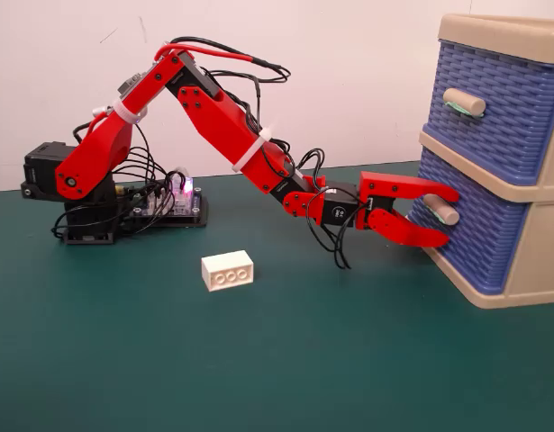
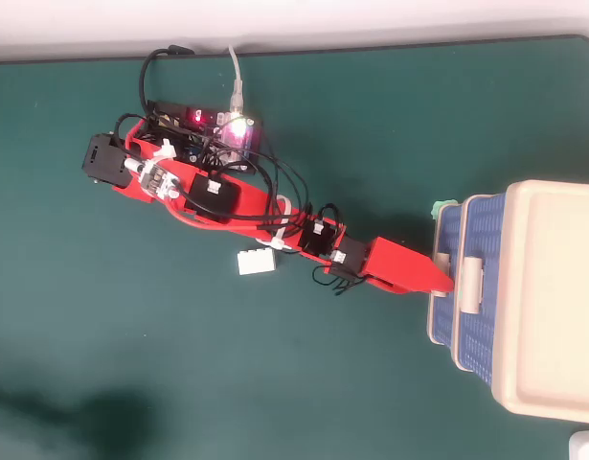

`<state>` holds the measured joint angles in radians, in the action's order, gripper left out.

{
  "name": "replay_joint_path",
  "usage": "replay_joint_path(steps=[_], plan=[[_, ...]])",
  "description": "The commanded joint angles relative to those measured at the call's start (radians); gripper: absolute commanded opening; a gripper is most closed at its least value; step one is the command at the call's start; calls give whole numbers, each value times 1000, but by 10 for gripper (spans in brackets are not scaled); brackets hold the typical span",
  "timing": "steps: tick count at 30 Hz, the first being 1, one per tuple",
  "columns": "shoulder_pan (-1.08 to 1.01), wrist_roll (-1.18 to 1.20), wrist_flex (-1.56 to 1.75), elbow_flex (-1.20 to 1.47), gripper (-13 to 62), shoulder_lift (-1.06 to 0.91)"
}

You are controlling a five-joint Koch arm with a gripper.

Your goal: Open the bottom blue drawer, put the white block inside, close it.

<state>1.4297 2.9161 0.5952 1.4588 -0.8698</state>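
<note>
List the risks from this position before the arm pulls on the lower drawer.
1. The gripper is open around the bottom blue drawer handle; a loose close could slip off.
2. The cabinet looks light and may slide when pulled.
3. The white block lies under the arm and could get knocked.

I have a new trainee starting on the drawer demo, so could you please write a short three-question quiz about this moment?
1. True or false: the white block is already inside the bottom blue drawer.
2. The gripper has its jaws: A) spread above and below the lower drawer's handle, B) shut on the block, C) at the upper drawer.
3. Fill in: in the fixed view the block lies on the green ___, apart from the arm.

Key
1. False; it lies outside on the mat.
2. A.
3. mat.
</note>
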Motion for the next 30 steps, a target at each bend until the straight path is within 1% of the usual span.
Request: replay_joint_path(steps=[1,3,8,12,17,22,23,24,25,26,27,30], plan=[[34,23,-20,-81,4,-28],[34,23,-54,-81,-78,-28],[28,25,-115,-51,-82,-46],[25,28,-115,103,-82,-150],[21,49,-115,443,-82,-402],[2,74,-120,785,-75,-729],[-8,74,-120,825,-2,-793],[-11,74,-120,842,98,-833],[-12,74,-120,856,214,-862],[-11,74,-120,865,306,-887],[-11,74,-120,877,341,-905],[-20,71,-133,897,350,-994]])
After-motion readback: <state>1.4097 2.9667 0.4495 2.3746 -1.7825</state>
